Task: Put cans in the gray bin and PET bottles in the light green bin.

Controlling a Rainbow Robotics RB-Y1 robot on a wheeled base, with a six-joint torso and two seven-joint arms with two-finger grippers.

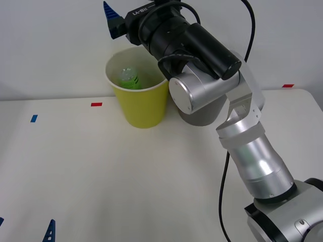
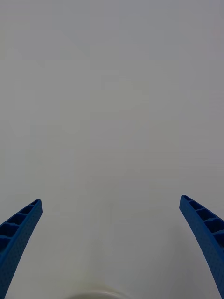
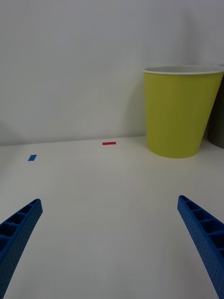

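The light green bin [image 1: 144,108] stands at the back of the white table, and a PET bottle [image 1: 128,76] with a green label lies inside it. To its right is the gray bin [image 1: 204,117], mostly hidden behind my right arm. My right gripper [image 1: 112,19] hangs open above and behind the light green bin's far left rim, holding nothing and facing the white wall. My left gripper [image 1: 25,227] is open and low near the table's front left. In its wrist view the light green bin [image 3: 179,117] stands ahead with the gray bin [image 3: 217,126] beside it. Cans are out of view.
Tape marks lie on the table: red [image 1: 96,104] and blue [image 1: 34,118] left of the bins, red [image 1: 287,85] at the far right. A white wall rises just behind the bins. My right arm [image 1: 202,55] arches over the gray bin.
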